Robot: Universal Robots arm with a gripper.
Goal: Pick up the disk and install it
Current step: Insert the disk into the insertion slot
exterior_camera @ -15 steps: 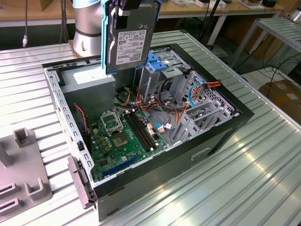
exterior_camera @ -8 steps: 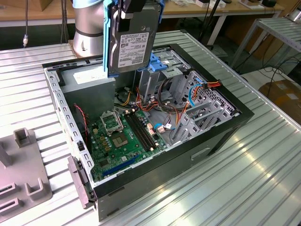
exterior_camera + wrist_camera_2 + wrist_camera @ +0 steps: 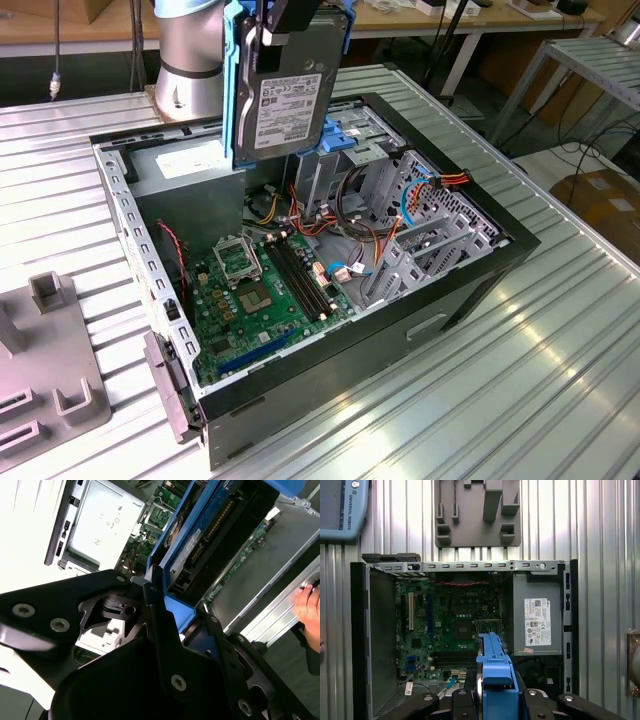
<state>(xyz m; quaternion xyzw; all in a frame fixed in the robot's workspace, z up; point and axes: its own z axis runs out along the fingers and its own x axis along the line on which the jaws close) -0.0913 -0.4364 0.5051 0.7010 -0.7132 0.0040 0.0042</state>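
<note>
Jaws were closed on the disk (image 3: 290, 95), pinching its upper edge and holding it on edge in the air above the open computer case (image 3: 470, 290). In the exterior view the disk was a flat grey metal hard drive with its white printed label turned toward the camera. Bright blue plastic carrier rails ran along its long sides and across the top. It hung clear of the case, over the end nearest the silver robot arm (image 3: 185, 50), toward the exterior view's left of the blue bracket (image 3: 345, 135) atop the grey drive cage (image 3: 420, 240).

In the second wrist view the disk (image 3: 200, 535) showed its underside: a dark circuit board with a connector strip, edged by the blue rail, which sat between black gripper parts. In the first wrist view the blue rail (image 3: 494, 665) stood edge-on between the same black parts.

Below it the case lay on its side with the green motherboard (image 3: 447, 625) exposed and the grey power supply (image 3: 537, 622) beside it. The case rested on a ribbed metal desk (image 3: 560, 380). A grey moulded fixture (image 3: 50, 380) lay on the desk just beside the case.
</note>
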